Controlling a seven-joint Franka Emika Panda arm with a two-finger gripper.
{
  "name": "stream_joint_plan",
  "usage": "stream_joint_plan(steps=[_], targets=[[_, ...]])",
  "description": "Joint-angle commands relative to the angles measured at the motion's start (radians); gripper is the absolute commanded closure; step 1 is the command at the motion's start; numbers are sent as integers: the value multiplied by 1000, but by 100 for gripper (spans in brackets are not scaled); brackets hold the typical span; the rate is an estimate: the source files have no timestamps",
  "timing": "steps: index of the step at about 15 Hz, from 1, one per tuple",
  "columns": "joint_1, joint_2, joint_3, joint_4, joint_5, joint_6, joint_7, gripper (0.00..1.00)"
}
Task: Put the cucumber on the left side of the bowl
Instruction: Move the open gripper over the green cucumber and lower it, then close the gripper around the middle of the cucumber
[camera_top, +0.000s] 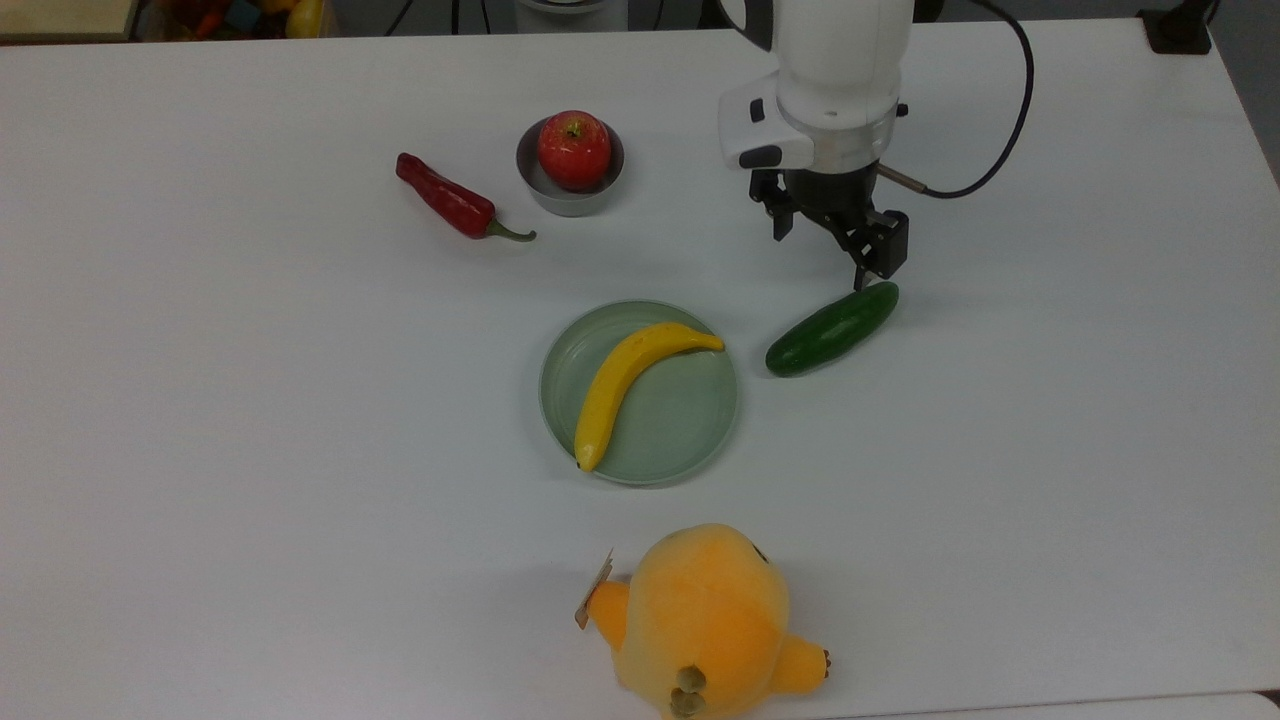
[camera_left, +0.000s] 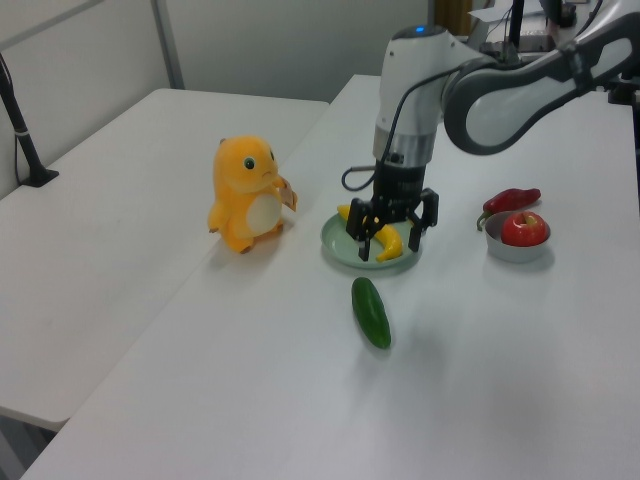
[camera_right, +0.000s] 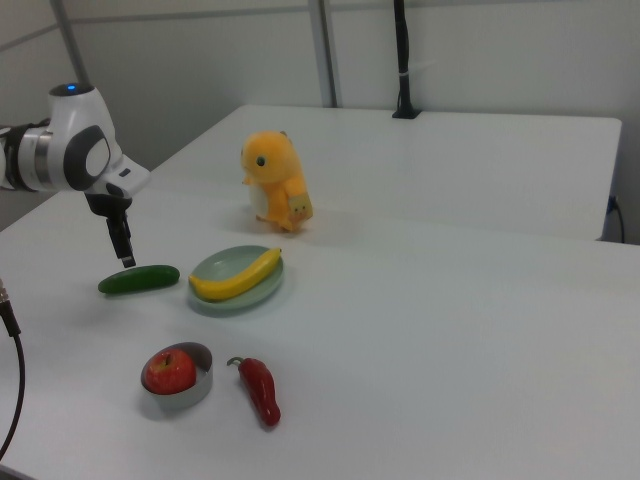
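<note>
The dark green cucumber (camera_top: 832, 328) (camera_left: 371, 312) (camera_right: 139, 279) lies slanted on the white table, just to the top view's right of the pale green plate. The small grey bowl (camera_top: 565, 205) (camera_left: 517, 252) (camera_right: 186, 400) stands further back at the top view's left with a red apple (camera_top: 574, 149) inside. My gripper (camera_top: 820, 255) (camera_left: 388, 250) (camera_right: 126, 255) points down, open and holding nothing, low over the table just behind the cucumber's far end. One fingertip (camera_top: 860, 280) hangs close above that end.
A red chili (camera_top: 447, 198) lies just to the top view's left of the bowl. The pale green plate (camera_top: 690, 440) holds a yellow banana (camera_top: 630, 385). An orange plush toy (camera_top: 705, 620) sits at the table's near edge in the top view.
</note>
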Motion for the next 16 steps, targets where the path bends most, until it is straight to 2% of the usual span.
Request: stream_joint_plan(steps=[1,4,16], targets=[[16,36,-3,-10,-51,52,63,0],[42,66,-3,-12,-107,69,120,0],[47,122,-3,-10,-142,153,132,0]])
